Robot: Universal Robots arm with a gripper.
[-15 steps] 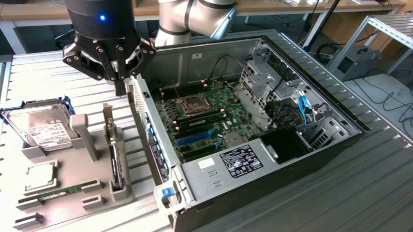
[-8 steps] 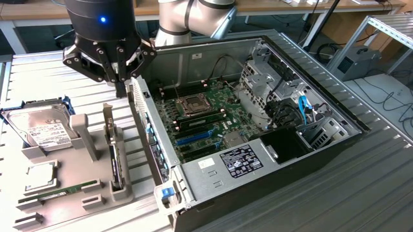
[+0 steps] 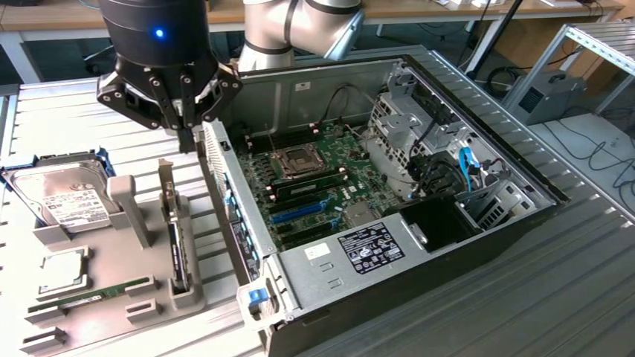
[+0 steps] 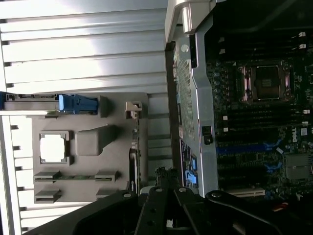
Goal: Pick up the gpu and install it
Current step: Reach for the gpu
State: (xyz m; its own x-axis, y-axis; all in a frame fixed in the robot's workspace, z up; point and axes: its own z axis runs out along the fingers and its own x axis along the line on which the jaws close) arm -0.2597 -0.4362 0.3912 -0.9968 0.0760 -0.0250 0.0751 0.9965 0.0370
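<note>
The gpu (image 3: 175, 236) is a thin black card standing on its long edge in a slot of the grey holder tray (image 3: 119, 245), with its silver bracket (image 3: 166, 181) at the far end. In the wrist view the gpu (image 4: 135, 152) appears edge-on, with the bracket (image 4: 133, 109) at one end. My gripper (image 3: 186, 140) hangs above the bracket end of the card, between the tray and the case wall. Its fingers are shut with nothing between them, and it is not touching the card. In the wrist view my gripper (image 4: 165, 172) sits just beside the card's line.
The open computer case (image 3: 496, 223) lies on the exterior view's right, with the motherboard (image 3: 317, 182), its blue slots (image 3: 297, 213) and the processor socket (image 3: 294, 160) exposed. The tray also carries a hard drive (image 3: 65, 201), a processor chip (image 3: 62, 272) and a green memory stick (image 3: 91, 297).
</note>
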